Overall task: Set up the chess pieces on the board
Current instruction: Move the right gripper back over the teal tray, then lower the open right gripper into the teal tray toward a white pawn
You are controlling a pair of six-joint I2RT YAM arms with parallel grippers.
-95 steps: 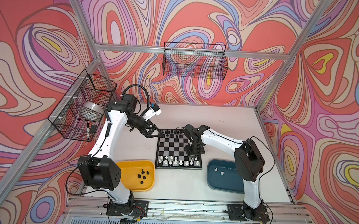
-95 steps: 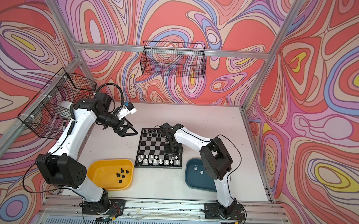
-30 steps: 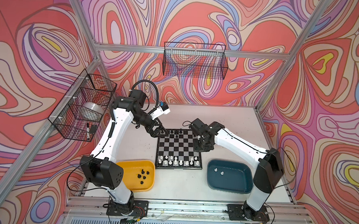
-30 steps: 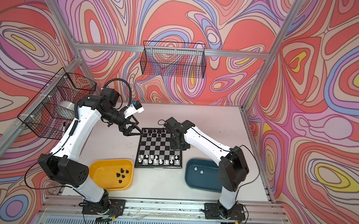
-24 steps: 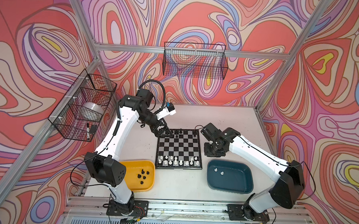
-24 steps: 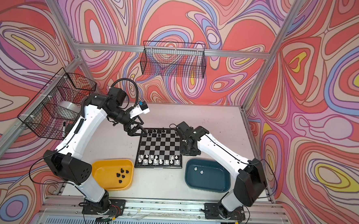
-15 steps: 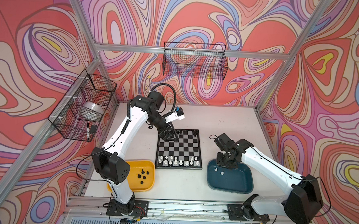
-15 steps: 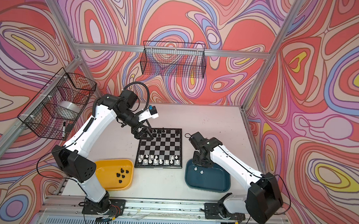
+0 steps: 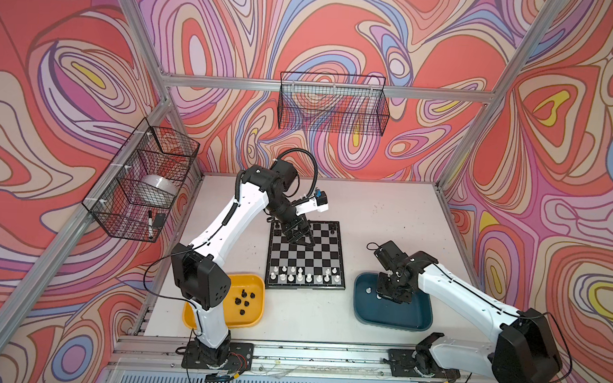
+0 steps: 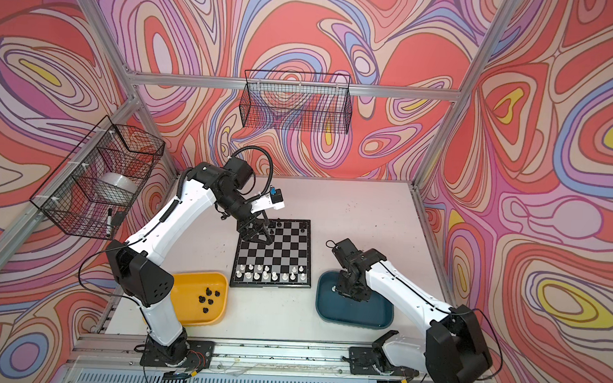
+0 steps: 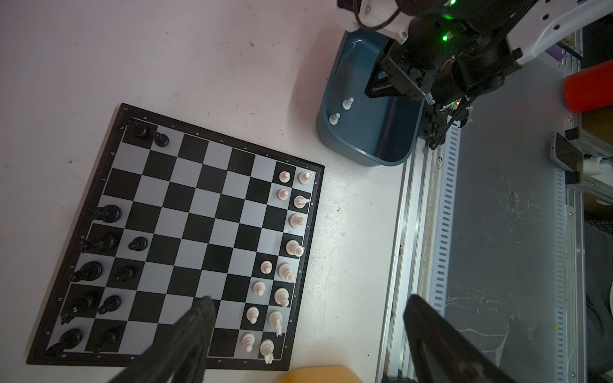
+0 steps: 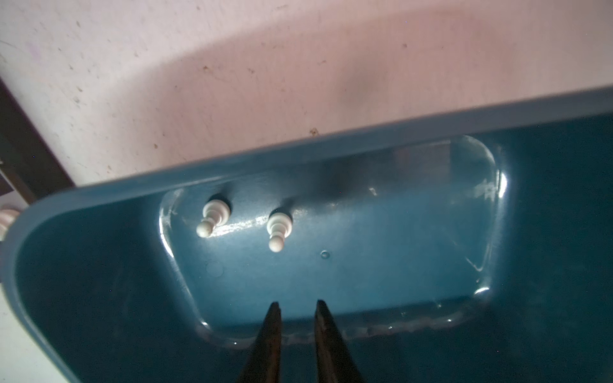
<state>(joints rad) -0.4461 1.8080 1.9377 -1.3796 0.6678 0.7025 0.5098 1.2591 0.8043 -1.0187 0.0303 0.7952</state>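
Observation:
The board [image 9: 308, 257] lies mid-table, also in the left wrist view [image 11: 199, 215]. White chess pieces [image 9: 304, 276] fill most of its two near rows. Black ones [image 11: 99, 243] stand along the far rows, with gaps. Several more black pieces [image 9: 243, 298] lie in the yellow tray [image 9: 251, 319]. Two white pawns [image 12: 214, 217] [image 12: 278, 228] stand in the teal tray [image 9: 392, 319]. My left gripper [image 9: 298, 236] hovers over the board's far-left part, wide open and empty [image 11: 308, 310]. My right gripper [image 12: 296, 304] hangs inside the teal tray a short way from the pawns, with only a narrow empty gap between its tips.
A wire basket [image 9: 333, 107] hangs on the back wall. Another wire basket [image 9: 143, 184] on the left wall holds a tape roll and a marker. The aluminium rail [image 9: 307, 351] runs along the table's front edge, close to both trays.
My left gripper swung right from beside the board to above its far-left part. My right arm left the board and came down into the teal tray, its jaws widening slightly.

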